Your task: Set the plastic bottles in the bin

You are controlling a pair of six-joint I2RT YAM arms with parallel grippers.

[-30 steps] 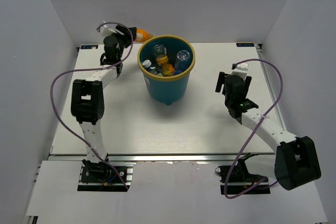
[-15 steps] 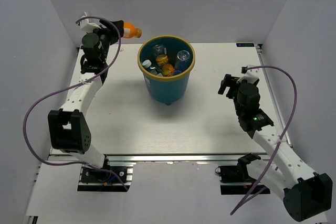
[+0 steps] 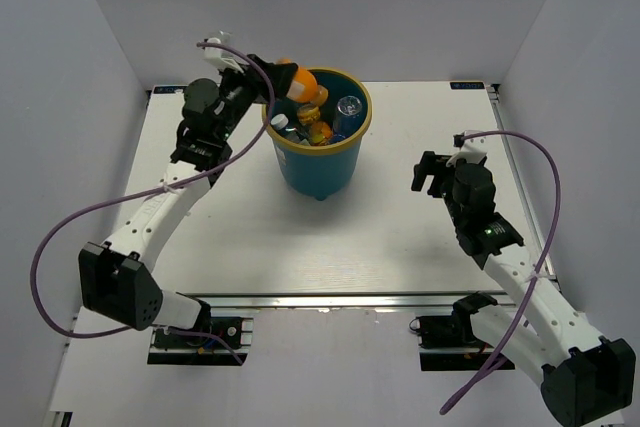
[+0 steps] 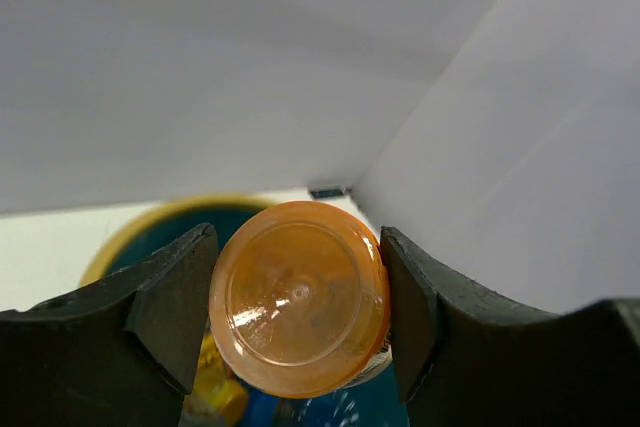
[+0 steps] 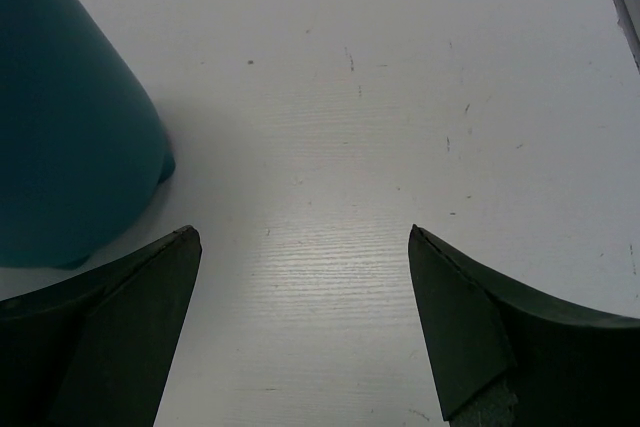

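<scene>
Over the bin's (image 3: 320, 173) left rim, the left gripper (image 3: 272, 80) clamps the orange bottle (image 3: 301, 83); release should follow, while the right gripper (image 5: 302, 233) hangs, jaws apart.

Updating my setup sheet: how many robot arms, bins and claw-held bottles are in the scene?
Robot arms: 2 (left arm, right arm)
Bins: 1 (bin)
Claw-held bottles: 1 (orange bottle in the left claw)
Total: 4
Bottles piled inside the bin overlap too much to count.

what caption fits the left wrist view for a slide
Left end effector clamps an orange bottle over the teal bin.
</scene>
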